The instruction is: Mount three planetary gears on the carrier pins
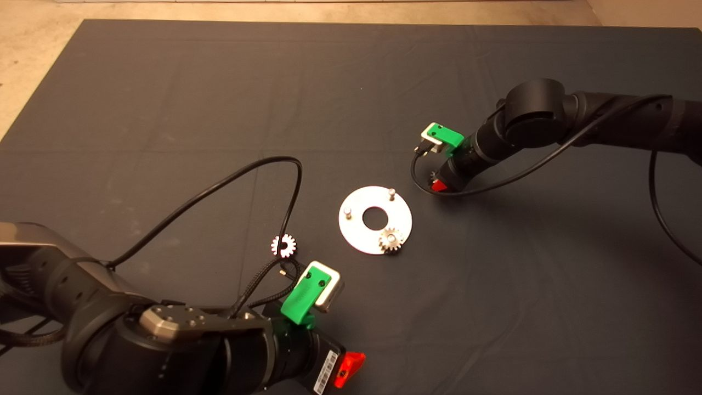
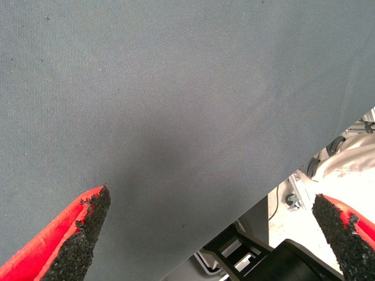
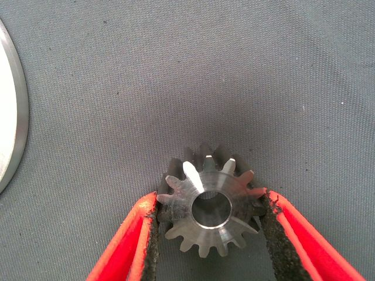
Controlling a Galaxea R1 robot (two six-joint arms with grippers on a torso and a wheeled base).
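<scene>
Left gripper (image 2: pixel 211 225) is spread wide near me; my right gripper (image 3: pixel 208 234) is pinching a gear (image 3: pixel 210 202) beside the disc (image 1: pixel 374 219) w/ 1 gear (image 1: pixel 391 240) on.

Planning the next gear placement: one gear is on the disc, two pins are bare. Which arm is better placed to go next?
The right. The right gripper already grips a gear just beside the disc. The left gripper is open and empty at the mat's near edge; another gear lies loose.
</scene>
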